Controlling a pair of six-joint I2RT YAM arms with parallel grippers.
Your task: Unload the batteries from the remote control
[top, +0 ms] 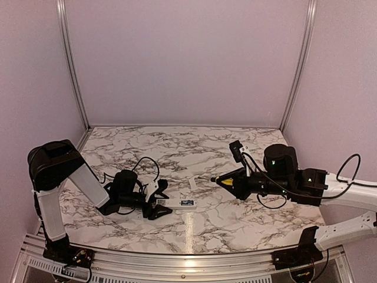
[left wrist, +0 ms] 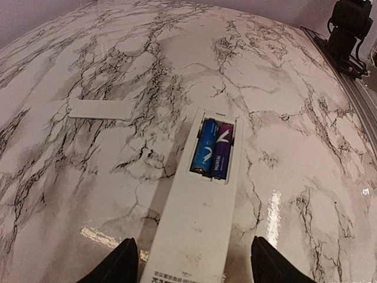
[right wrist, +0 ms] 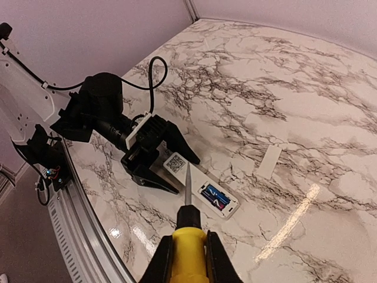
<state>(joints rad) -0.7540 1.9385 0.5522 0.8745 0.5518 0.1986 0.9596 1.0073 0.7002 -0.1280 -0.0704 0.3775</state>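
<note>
No wording can be read. The remote control [left wrist: 197,236] has tiny dark print at its near end, illegible. The batteries [left wrist: 205,147] in its bay carry unreadable white marks.

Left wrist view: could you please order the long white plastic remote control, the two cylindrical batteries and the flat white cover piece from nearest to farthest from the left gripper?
1. Long white remote control: between the fingers of the left gripper.
2. Blue and purple batteries: in its open compartment, farther ahead.
3. Flat white cover piece: on the table, ahead-left.
</note>
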